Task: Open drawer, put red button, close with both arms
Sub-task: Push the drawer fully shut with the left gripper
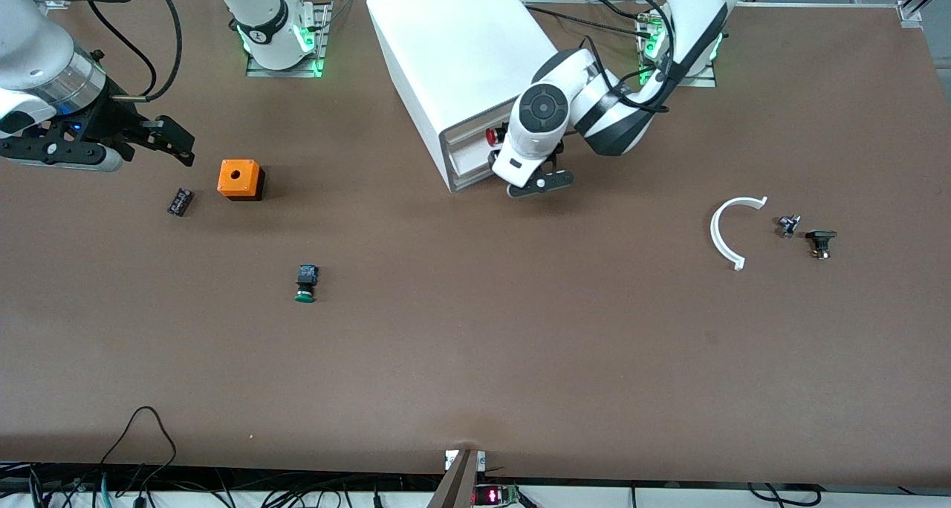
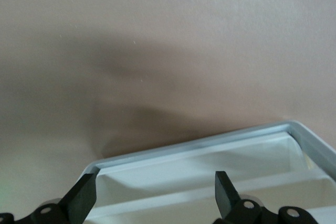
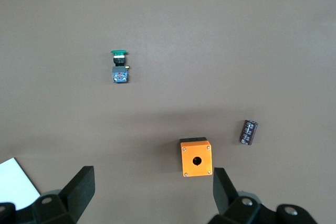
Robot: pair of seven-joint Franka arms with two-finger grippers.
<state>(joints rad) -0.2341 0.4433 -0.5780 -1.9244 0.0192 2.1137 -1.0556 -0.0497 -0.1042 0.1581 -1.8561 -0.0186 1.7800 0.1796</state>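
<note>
The white cabinet stands near the arms' bases, its front toward the front camera. A drawer stands pulled out a little from that front. The red button shows its red cap there, beside the left arm's wrist. My left gripper hangs over the drawer's outer end, open and empty. The left wrist view shows the drawer's white rim and bare compartments between the open left gripper; the button is hidden there. My right gripper waits open and empty over the table at the right arm's end, also seen in its wrist view.
An orange box with a hole and a small black part lie near the right gripper. A green-capped button lies nearer the front camera. A white curved piece and two small parts lie at the left arm's end.
</note>
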